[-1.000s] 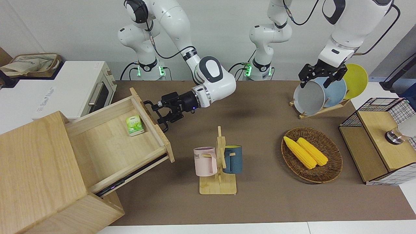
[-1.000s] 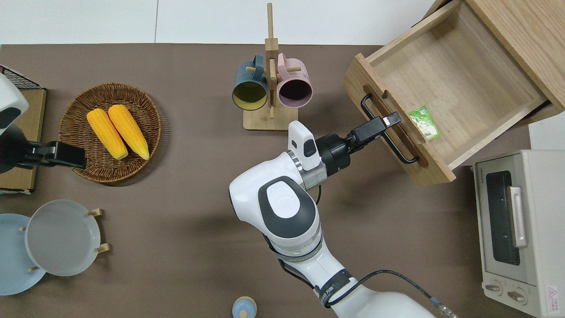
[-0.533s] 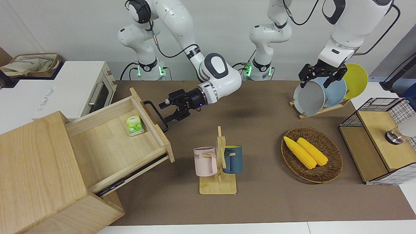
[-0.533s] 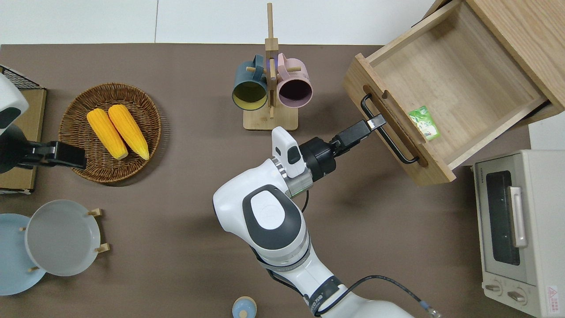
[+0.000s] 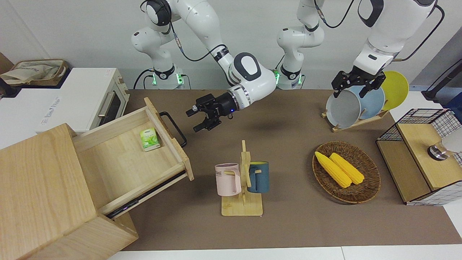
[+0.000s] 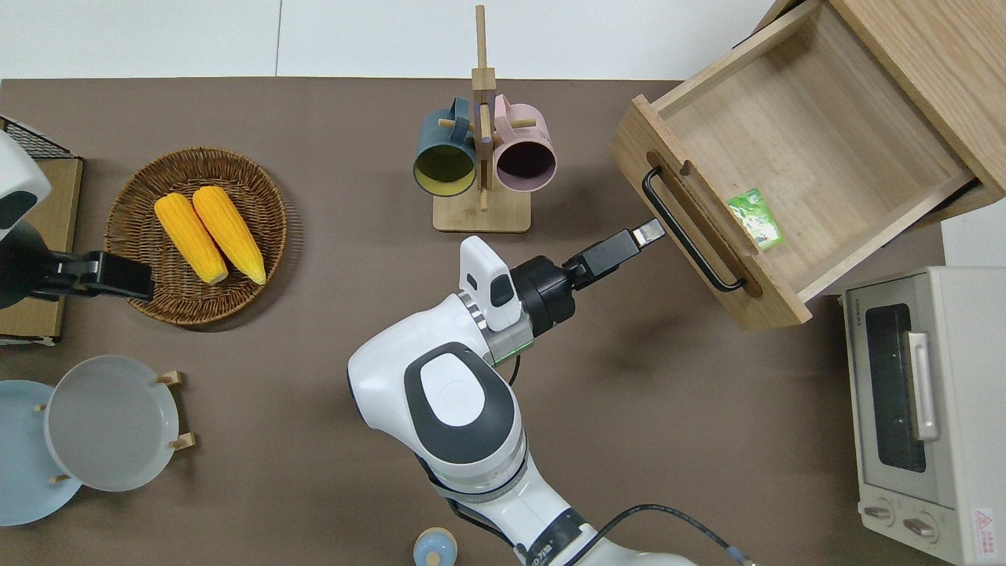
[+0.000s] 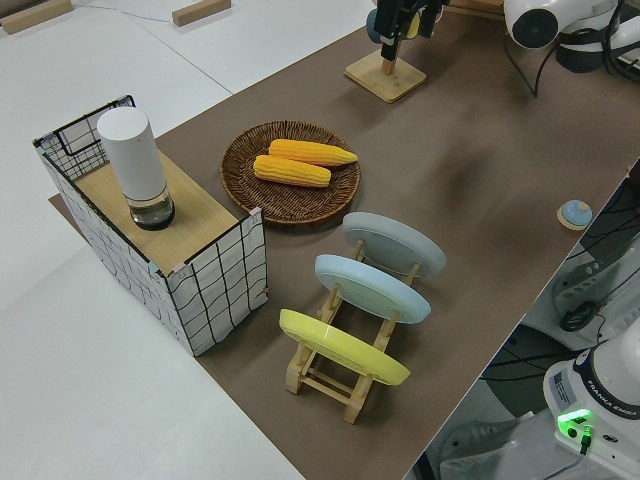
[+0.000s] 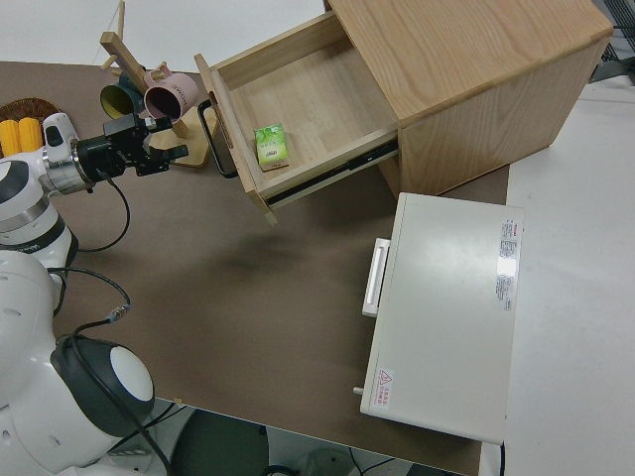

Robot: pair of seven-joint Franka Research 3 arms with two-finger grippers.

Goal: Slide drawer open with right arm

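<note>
drawer (image 5: 126, 159) pulled well out of the pale-wood cabinet (image 5: 39, 191) at the right arm's end of the tabletop (image 5: 288, 224), front panel angled toward the middle, black bar handle (image 5: 173, 129) standing free. small green packet (image 5: 149, 139) lying inside, against the front panel. open brown tabletop between the handle and the mug rack (image 5: 242, 180); more bare surface on the side nearer the robots.

white toaster oven (image 5: 90, 101) just beside the drawer, nearer the robots. pink mug (image 5: 228, 179) and blue mug (image 5: 258, 176) hanging on the rack near the middle, wicker basket (image 5: 368, 180) with two corn cobs (image 5: 339, 168) toward the left arm's end, plate rack (image 5: 355, 121) with plates (image 5: 343, 108) and a wire-mesh box (image 5: 418, 155) at that end. small blue knob-like object (image 6: 435, 547) at the tabletop edge nearest the robots.

right pincer (image 5: 196, 119) hovering over bare tabletop just beside the handle, apart from it, fingers spread, holding nothing. left arm parked; left pincer (image 5: 355, 88) is spread wide open.
</note>
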